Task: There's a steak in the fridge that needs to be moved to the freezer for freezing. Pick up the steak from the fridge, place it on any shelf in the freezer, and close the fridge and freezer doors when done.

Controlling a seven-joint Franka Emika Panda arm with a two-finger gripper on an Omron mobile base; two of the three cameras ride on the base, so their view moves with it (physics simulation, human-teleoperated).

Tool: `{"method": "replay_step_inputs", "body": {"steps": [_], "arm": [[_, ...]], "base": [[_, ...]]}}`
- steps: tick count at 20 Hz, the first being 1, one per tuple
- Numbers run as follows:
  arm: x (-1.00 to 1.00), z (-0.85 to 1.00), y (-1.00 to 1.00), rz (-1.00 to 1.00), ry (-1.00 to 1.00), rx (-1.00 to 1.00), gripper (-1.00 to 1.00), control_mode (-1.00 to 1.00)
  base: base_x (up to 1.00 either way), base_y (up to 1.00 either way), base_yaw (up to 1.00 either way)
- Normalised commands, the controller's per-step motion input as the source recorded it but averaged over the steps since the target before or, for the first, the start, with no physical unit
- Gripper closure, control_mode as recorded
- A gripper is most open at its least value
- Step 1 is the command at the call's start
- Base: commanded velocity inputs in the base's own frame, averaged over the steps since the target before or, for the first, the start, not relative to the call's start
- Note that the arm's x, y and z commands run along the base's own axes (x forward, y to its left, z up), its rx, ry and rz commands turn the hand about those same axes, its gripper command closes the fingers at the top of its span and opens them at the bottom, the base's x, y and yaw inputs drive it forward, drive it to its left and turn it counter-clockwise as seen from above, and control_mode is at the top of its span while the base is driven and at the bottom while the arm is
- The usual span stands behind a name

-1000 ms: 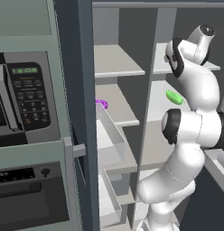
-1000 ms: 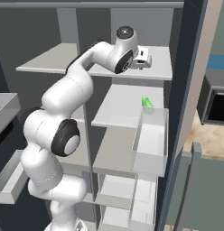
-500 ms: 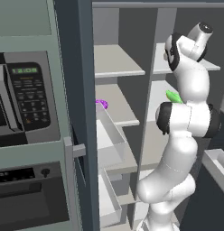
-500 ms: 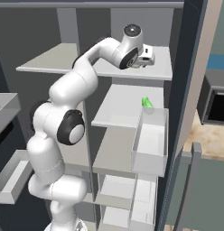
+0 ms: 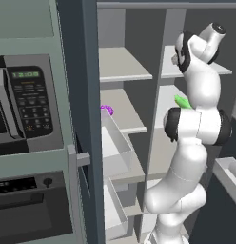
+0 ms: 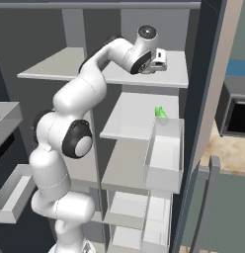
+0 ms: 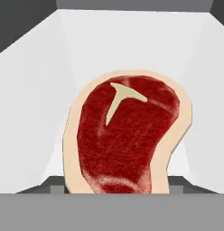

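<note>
The steak (image 7: 123, 135), red with a tan fat rim and a pale Y-shaped mark, looms very close in the hand view over a white shelf. My gripper (image 7: 116, 182) straddles its lower end, a dark fingertip (image 7: 55, 182) touching each side, shut on it. In the right base view the gripper (image 6: 159, 62) is at the fridge's top shelf (image 6: 176, 76), and the hand hides the steak. The freezer's topmost shelf (image 5: 120, 66) is bare. Both the freezer door (image 5: 86, 95) and the fridge door (image 6: 208, 74) stand open.
A green vegetable (image 6: 160, 112) lies on the fridge's second shelf, above an open drawer (image 6: 164, 158). A small purple item (image 5: 107, 109) sits on the freezer's second shelf. The microwave (image 5: 24, 105) and oven (image 5: 29, 209) stand left of the freezer door.
My elbow has swung up and inward, so the arm stands straighter. The hand has stayed at the fridge's top shelf.
</note>
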Motion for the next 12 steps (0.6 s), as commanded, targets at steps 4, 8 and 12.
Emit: {"method": "replay_step_inputs", "body": {"steps": [4, 8, 12], "arm": [[-0.88, -0.28, 0.34, 0.12, -0.39, 0.00, 1.00, -1.00], [-1.00, 0.00, 0.53, 0.05, -0.18, 0.00, 1.00, -1.00], [-0.98, 0.31, 0.48, 0.02, -0.01, -0.04, 1.00, -1.00]], "base": [[0.00, 0.00, 0.00], [0.00, 0.00, 0.00], [0.00, 0.00, 0.00]]}}
